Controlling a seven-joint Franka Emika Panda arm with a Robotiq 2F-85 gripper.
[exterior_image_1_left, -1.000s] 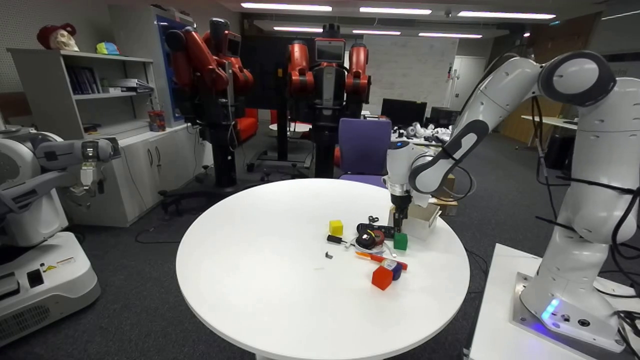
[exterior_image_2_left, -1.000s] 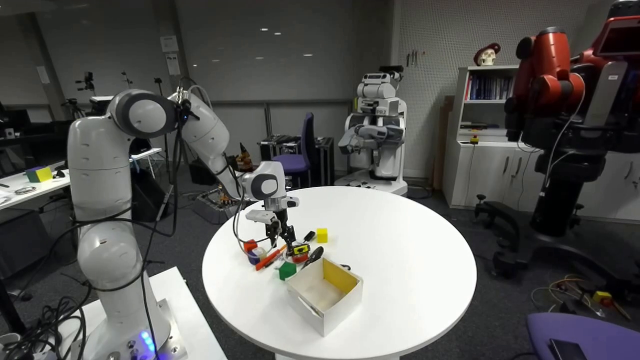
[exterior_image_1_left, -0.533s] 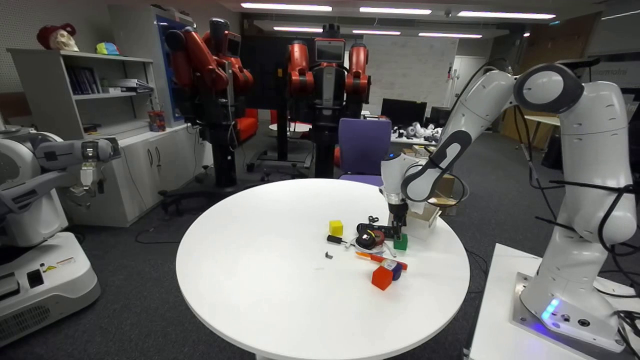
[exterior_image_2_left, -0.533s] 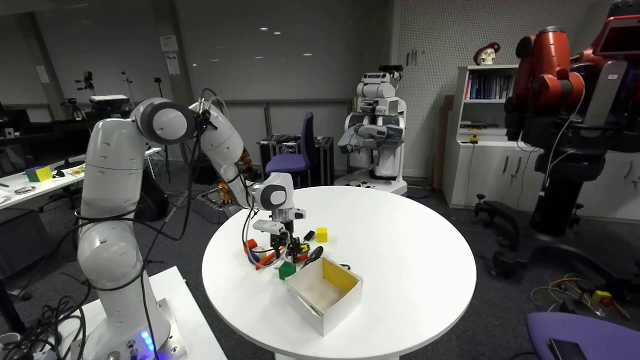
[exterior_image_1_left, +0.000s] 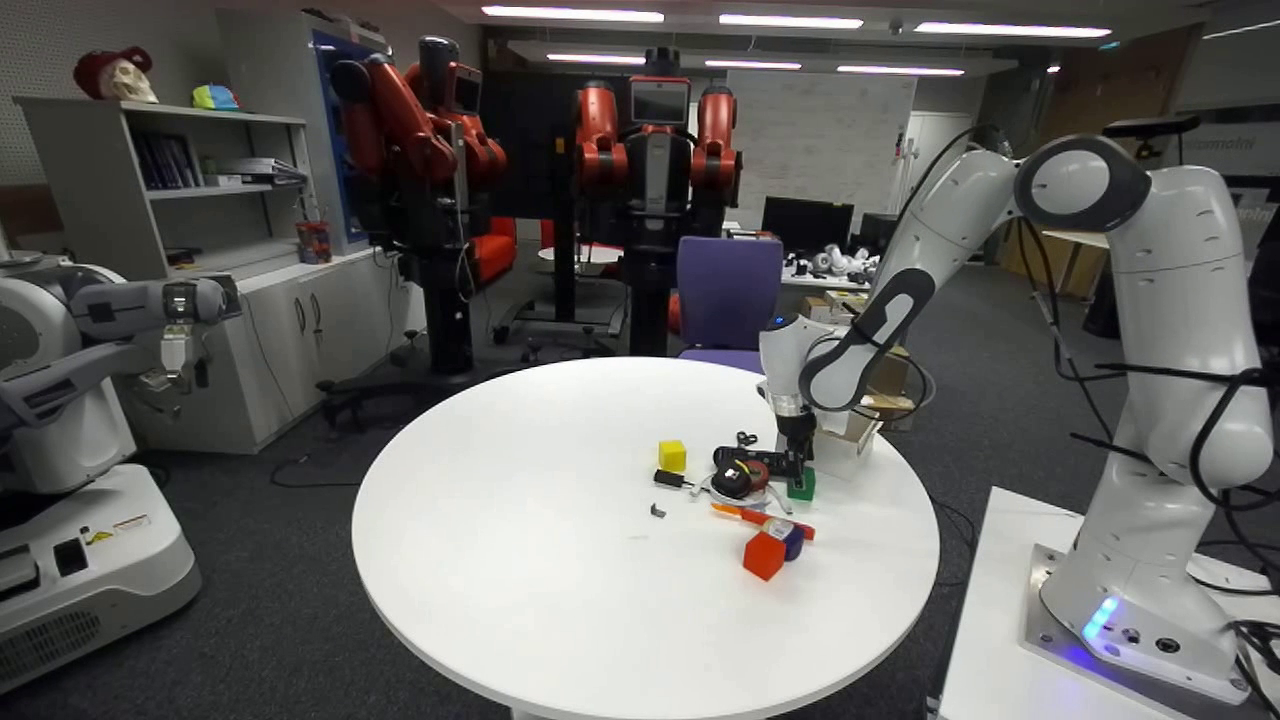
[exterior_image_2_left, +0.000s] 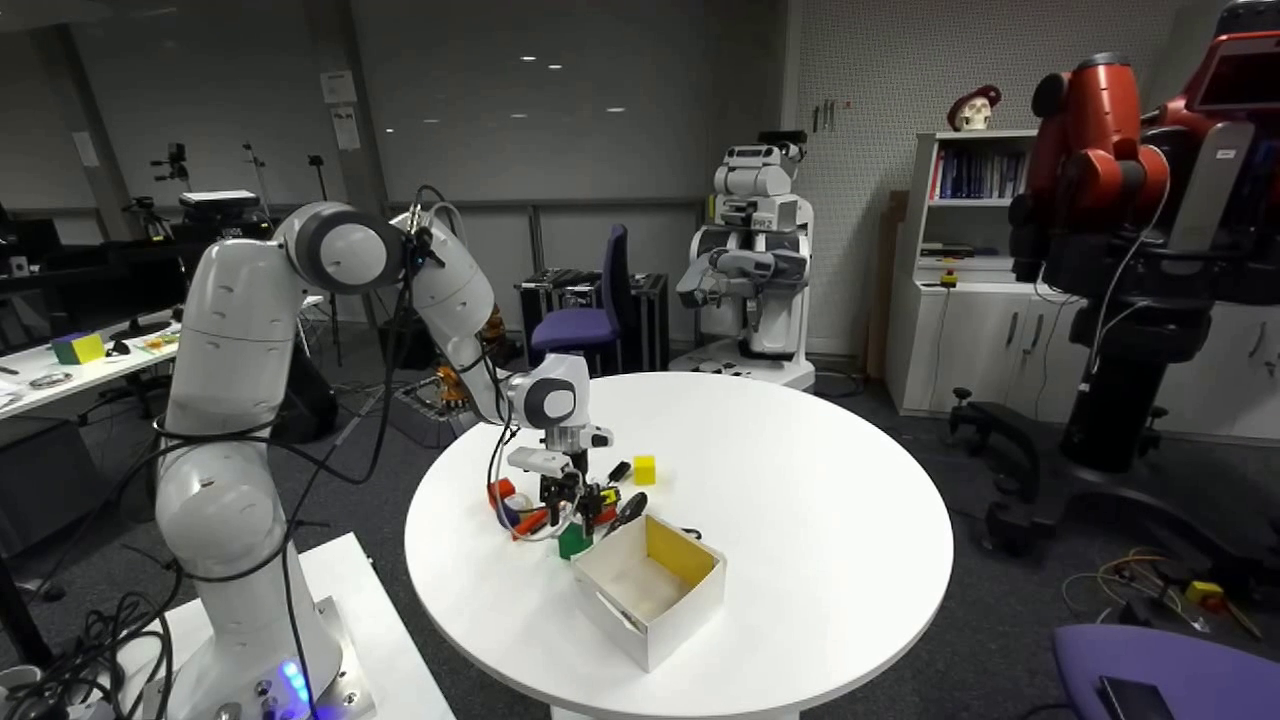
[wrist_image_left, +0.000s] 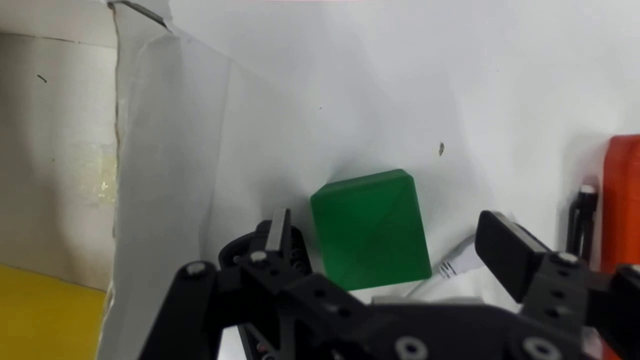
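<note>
Currently poised with fingers (wrist_image_left: 510, 260) spread near the green block (wrist_image_left: 372, 232) — probably light, stiff — best pinched across opposite sides.

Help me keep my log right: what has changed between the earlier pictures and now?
The gripper has come lower, toward the green block, its jaws open. Nothing was taken hold of or let go. The green block, white box, yellow block and red block stayed where they were.
</note>
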